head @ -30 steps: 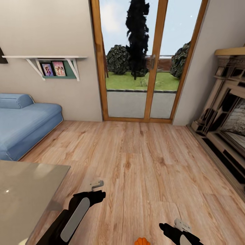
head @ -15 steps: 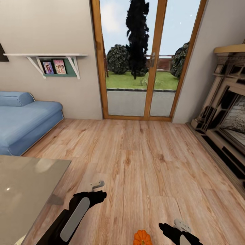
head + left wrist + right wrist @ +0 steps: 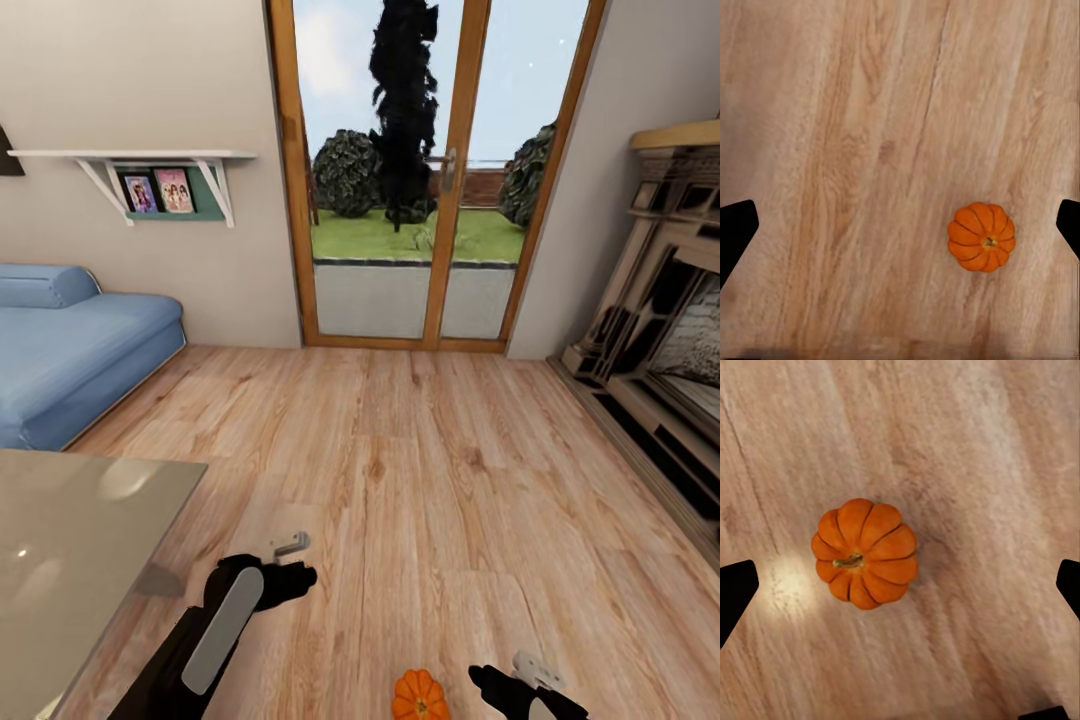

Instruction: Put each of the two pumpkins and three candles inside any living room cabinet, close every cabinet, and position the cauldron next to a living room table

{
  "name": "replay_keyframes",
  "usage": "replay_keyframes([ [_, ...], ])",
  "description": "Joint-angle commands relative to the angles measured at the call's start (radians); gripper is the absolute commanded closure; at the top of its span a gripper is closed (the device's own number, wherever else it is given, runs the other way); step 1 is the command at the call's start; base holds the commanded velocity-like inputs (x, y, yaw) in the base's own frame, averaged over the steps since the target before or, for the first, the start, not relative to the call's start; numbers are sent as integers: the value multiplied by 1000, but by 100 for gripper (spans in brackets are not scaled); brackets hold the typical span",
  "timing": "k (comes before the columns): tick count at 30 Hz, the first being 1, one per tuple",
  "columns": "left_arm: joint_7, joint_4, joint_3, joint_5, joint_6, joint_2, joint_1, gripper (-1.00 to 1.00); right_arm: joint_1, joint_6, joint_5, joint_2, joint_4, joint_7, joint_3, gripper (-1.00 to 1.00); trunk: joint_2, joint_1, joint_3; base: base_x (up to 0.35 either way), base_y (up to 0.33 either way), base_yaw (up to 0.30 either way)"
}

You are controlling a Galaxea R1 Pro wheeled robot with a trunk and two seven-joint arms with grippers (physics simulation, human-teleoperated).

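One small orange ribbed pumpkin [image 3: 420, 695] lies on the wood floor at the bottom edge of the head view. In the right wrist view the pumpkin [image 3: 864, 553] sits on the floor below my right gripper [image 3: 900, 592], whose dark fingertips [image 3: 735, 592] stand wide apart, open and empty. My right gripper [image 3: 520, 680] hangs just right of the pumpkin. My left gripper [image 3: 290, 560] is farther left and ahead, also open; its wrist view has the pumpkin [image 3: 981, 236] off to one side. The glass coffee table [image 3: 80, 540] is at the lower left.
A blue sofa [image 3: 70, 350] stands by the left wall under a white shelf [image 3: 130, 160]. Wood-framed glass doors [image 3: 400, 170] are straight ahead. A fireplace surround [image 3: 660, 330] runs along the right. Wood floor [image 3: 420, 450] stretches between them.
The whole picture has shifted a little as the camera moved. More of the pumpkin now shows at the bottom edge. Both grippers stay open.
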Motion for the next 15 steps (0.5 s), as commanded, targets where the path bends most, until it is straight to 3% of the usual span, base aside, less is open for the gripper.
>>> replay_keyframes([
  [1,12,11,1,7,-1,-11,-1,-100,0,2,-4,-1,-1,0,4,-100,-8,4,-4,0,0,0],
  [4,9,56,4,0,-3,-37,-2,-100,0,-32,-4,0,0,-3,3,-100,-29,15,-13,0,0,0],
  [9,1,89,9,1,-5,-40,-2,-100,0,-135,-3,14,0,-3,4,-100,-64,34,-29,0,0,0],
  [13,1,93,9,-4,-6,-42,-2,-100,-10,-115,-2,13,-8,-3,4,-100,-92,50,-42,0,0,0],
  [15,0,93,10,-5,-6,-41,-2,-100,-65,-40,-3,5,-15,-3,4,-100,-106,57,-48,0,0,0],
])
